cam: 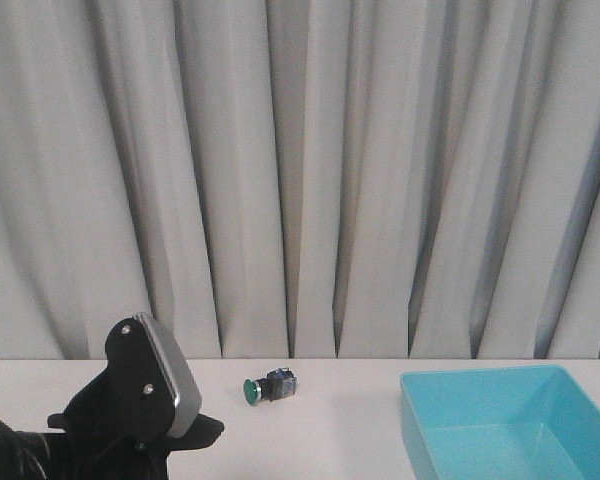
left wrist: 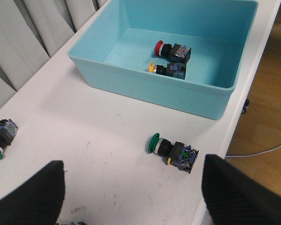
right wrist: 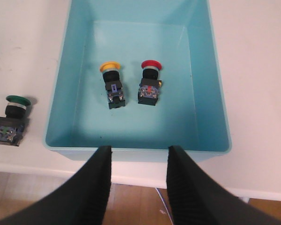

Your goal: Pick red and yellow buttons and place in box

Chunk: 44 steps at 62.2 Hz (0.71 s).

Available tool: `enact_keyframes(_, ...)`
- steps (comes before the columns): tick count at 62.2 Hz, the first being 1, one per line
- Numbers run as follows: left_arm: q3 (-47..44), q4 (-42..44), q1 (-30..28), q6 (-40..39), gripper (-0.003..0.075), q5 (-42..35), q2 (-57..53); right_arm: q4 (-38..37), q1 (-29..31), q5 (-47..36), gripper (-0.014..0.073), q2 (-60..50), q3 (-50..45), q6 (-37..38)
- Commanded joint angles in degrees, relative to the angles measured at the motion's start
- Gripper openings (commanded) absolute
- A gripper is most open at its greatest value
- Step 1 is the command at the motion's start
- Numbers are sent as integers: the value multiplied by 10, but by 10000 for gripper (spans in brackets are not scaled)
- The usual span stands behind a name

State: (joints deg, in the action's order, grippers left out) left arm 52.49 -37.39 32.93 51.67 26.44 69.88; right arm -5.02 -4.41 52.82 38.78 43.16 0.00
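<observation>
1 red button (right wrist: pixel 150 84) and 1 yellow button (right wrist: pixel 112 84) in the box (right wrist: pixel 61 70); 2 green buttons (left wrist: pixel 173 151) outside; both grippers (right wrist: pixel 139 154) agape, empty.

A: Where does the front view sit?

B: Low, looking level across the desk (cam: pixel 360 420) at the curtain (cam: pixel 300 180); it catches only the box (cam: pixel 500 425)'s far part, a green button and the left arm's housing.

A: And the wrist cameras?

B: The left one looks down slantwise from farther off, over a green button (left wrist: pixel 171 151) toward the box (left wrist: pixel 145 86). The right one hangs almost straight above the box (right wrist: pixel 65 84), closer.

A: What do they share?

B: Both show the box with the red button (right wrist: pixel 150 82) and yellow button (right wrist: pixel 112 84) inside.
</observation>
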Motion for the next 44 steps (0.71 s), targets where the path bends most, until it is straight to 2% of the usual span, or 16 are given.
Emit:
enact_keyframes(1,18,-19,0,-6,498,-28,-11,-7,3,-34,222,-4,14,0)
enact_keyframes(20,18,-19,0,-6,125,-28,-11,-3,3,-35,-2,-4,14,0)
enact_keyframes(27,18,-19,0,-6,0,-28,-11,-3,3,-35,-7,-4,14,0)
enact_keyframes(44,18,-19,0,-6,-8,-27,-11,-3,3,-23,-7,-4,14,0)
